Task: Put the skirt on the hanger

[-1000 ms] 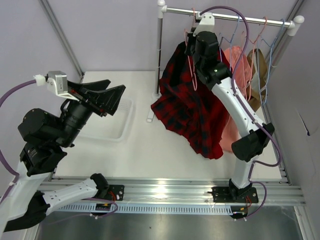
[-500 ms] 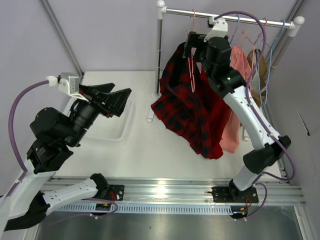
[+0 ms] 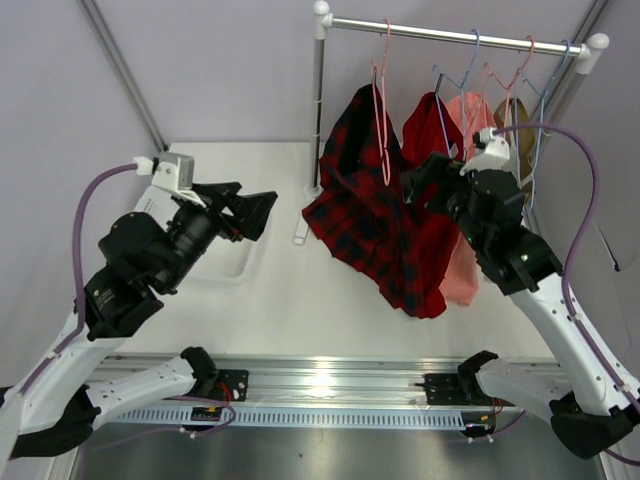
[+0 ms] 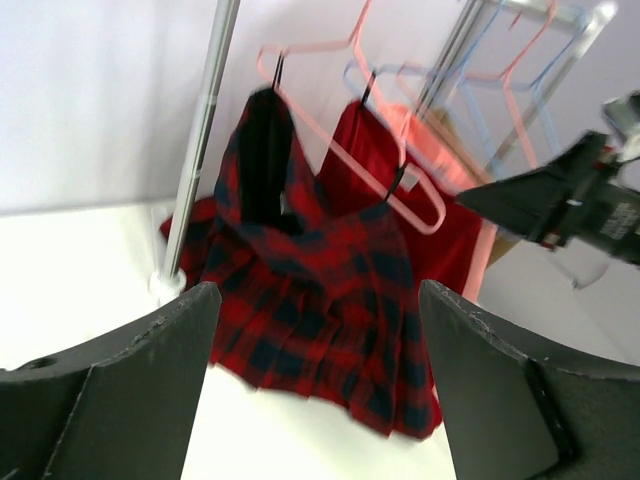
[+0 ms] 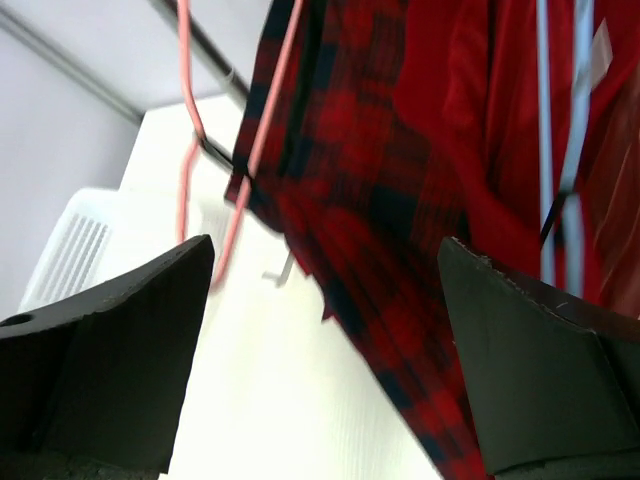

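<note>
The red-and-black plaid skirt (image 3: 372, 225) hangs on the pale-pink wire hanger (image 3: 381, 110), whose hook is over the rail; the hem reaches down to the table. In the left wrist view the skirt (image 4: 330, 290) and hanger (image 4: 395, 190) lie well ahead of my open left gripper (image 4: 318, 300). My left gripper (image 3: 252, 212) stands left of the skirt, apart from it. My right gripper (image 3: 422, 185) is open just right of the skirt, holding nothing. From the right wrist, the skirt (image 5: 350, 150) and hanger (image 5: 250, 170) are beyond the open gripper (image 5: 325, 250).
The rail (image 3: 450, 35) stands on a silver post (image 3: 318, 110). A plain red garment (image 3: 428, 130), a salmon-pink garment (image 3: 468, 255) and blue wire hangers (image 3: 535, 100) hang right of the skirt. A white basket (image 3: 240, 250) sits on the table at the left.
My right gripper has opened, let go near the hanger's top by the rail, and dropped down and to the right. The left arm has swung right, toward the skirt.
</note>
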Controlling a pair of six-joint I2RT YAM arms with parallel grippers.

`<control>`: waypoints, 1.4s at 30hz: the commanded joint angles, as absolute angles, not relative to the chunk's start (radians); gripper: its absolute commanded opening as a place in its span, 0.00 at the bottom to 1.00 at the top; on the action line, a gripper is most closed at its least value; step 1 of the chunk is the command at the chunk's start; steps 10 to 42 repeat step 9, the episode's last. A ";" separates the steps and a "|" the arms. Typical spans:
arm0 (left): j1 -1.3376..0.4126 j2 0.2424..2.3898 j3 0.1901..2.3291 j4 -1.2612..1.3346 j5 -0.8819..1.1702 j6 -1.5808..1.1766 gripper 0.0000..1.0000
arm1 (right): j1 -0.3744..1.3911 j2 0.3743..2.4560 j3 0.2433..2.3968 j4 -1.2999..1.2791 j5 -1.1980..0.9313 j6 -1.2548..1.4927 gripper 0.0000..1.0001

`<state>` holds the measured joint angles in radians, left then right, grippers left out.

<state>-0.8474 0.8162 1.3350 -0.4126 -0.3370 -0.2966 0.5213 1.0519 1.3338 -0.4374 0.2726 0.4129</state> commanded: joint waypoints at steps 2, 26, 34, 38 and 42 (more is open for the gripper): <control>-0.841 0.819 1.286 -0.468 -0.348 -0.340 0.86 | 0.520 0.971 1.235 -0.459 0.207 0.489 1.00; -0.841 0.802 1.207 -0.442 -0.316 -0.396 0.84 | 0.520 0.963 1.236 -0.511 0.230 0.445 1.00; -0.841 0.802 1.207 -0.442 -0.316 -0.396 0.84 | 0.520 0.963 1.236 -0.511 0.230 0.445 1.00; -0.841 0.802 1.207 -0.442 -0.316 -0.396 0.84 | 0.520 0.963 1.236 -0.511 0.230 0.445 1.00; -0.841 0.802 1.207 -0.442 -0.316 -0.396 0.84 | 0.520 0.963 1.236 -0.511 0.230 0.445 1.00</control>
